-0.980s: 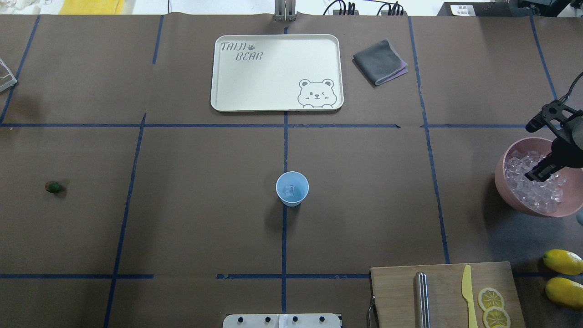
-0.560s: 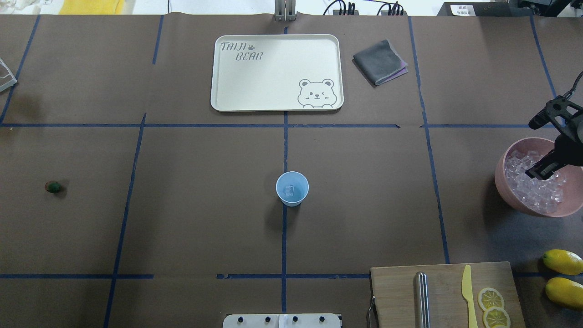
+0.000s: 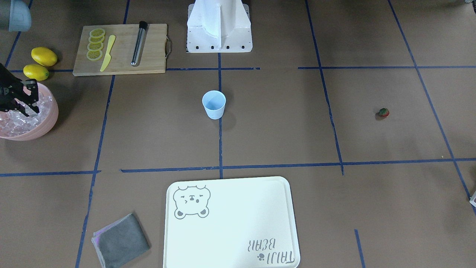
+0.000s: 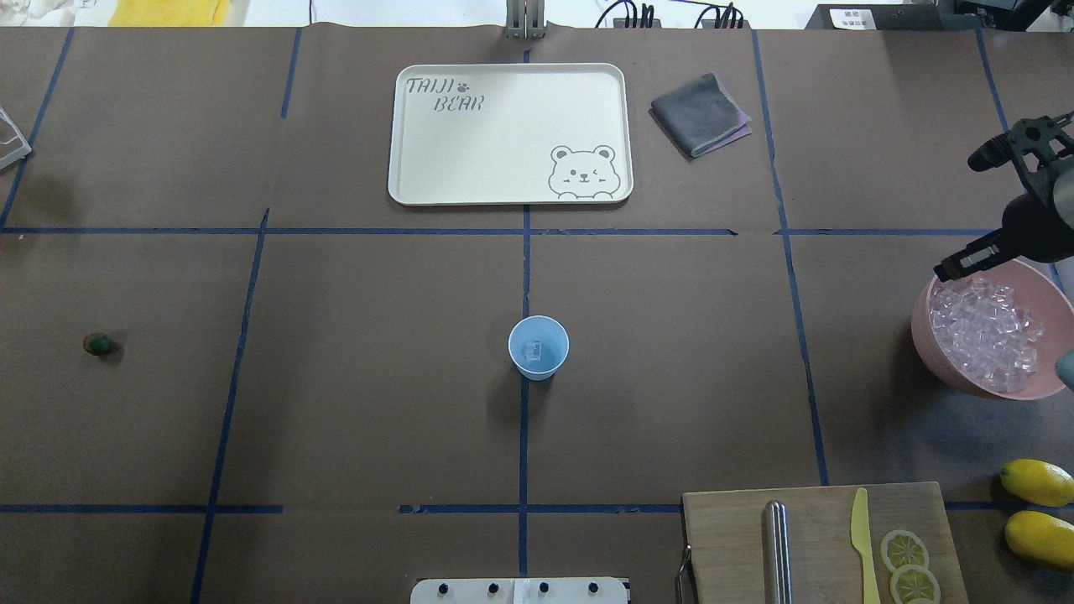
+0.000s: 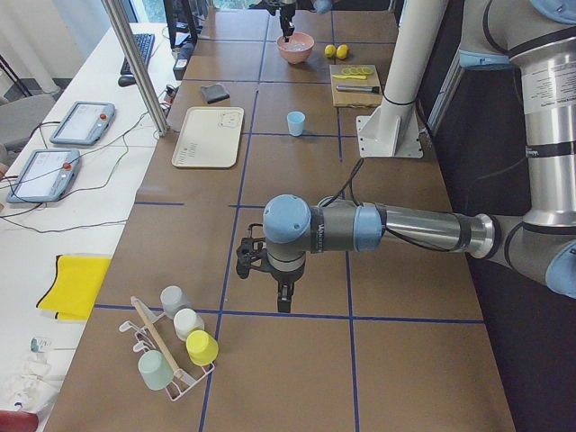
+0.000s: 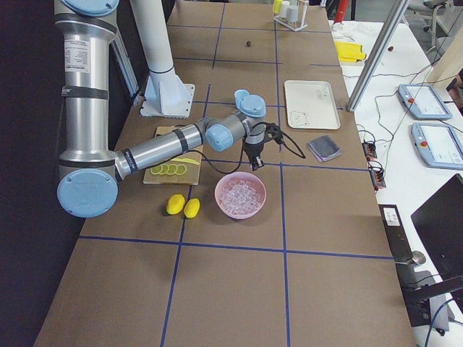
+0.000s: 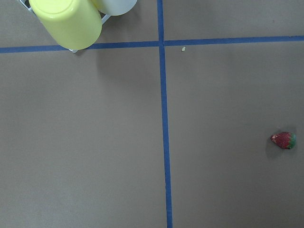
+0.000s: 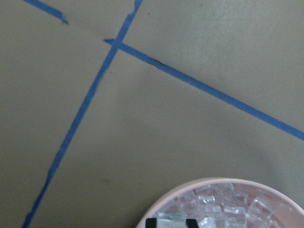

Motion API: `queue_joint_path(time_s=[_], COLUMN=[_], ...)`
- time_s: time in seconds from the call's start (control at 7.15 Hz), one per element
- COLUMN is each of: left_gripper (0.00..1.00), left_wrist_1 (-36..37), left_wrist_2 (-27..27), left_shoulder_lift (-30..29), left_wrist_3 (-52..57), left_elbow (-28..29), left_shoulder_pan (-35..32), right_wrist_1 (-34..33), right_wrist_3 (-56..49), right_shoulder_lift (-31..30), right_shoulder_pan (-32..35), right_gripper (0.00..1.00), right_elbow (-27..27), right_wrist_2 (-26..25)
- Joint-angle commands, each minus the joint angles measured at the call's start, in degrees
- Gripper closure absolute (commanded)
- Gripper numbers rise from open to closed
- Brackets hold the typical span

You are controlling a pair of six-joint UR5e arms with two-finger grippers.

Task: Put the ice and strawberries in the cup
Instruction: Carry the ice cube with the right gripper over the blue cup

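- The right gripper point(image 4: 946, 272) is up out of the bowl point(image 4: 924, 346), over its far rim, pinching an ice cube point(image 8: 171, 221).
- The cup point(image 4: 538, 372) holds a second ice cube point(image 4: 532, 350); the strawberry point(image 4: 98, 343) lies well apart.
- Whether the left gripper point(image 5: 282, 304) is closed, I cannot tell.

I see a pink bowl point(image 4: 927, 352) just below the right fingers point(image 4: 965, 262), two lemons point(image 4: 1037, 482) near. The tray point(image 4: 503, 143) and grey cloth point(image 4: 696, 113) lie well away.
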Motion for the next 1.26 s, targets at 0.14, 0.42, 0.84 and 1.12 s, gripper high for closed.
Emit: queue_joint_path(time_s=[0.14, 0.42, 0.84, 1.12], left_gripper=[0.0, 0.0, 0.0, 0.0], left_wrist_1=[0.0, 0.0, 0.0, 0.1], left_wrist_2=[0.0, 0.0, 0.0, 0.0], left_shoulder_lift=[-0.1, -0.2, -0.2, -0.1], left_wrist_3=[0.0, 0.0, 0.0, 0.0], left_elbow=[0.0, 0.0, 0.0, 0.0], left_shoulder_pan=[0.0, 0.0, 0.0, 0.0], right_wrist_1=[-0.7, -9.6, -24.1, -24.7], right_wrist_3=[22.5, 35.5, 43.4, 47.1], right_shoulder_lift=[10.0, 22.0, 36.9, 42.7], right_shoulder_pan=[-9.0, -18.9, -30.8, -34.7], right_gripper=[0.89, 0.88, 0.87, 0.86], right_elbow=[2.3, 2.7, 2.0, -3.7], right_wrist_2=[-0.5, -7.1, -19.9, -24.8])
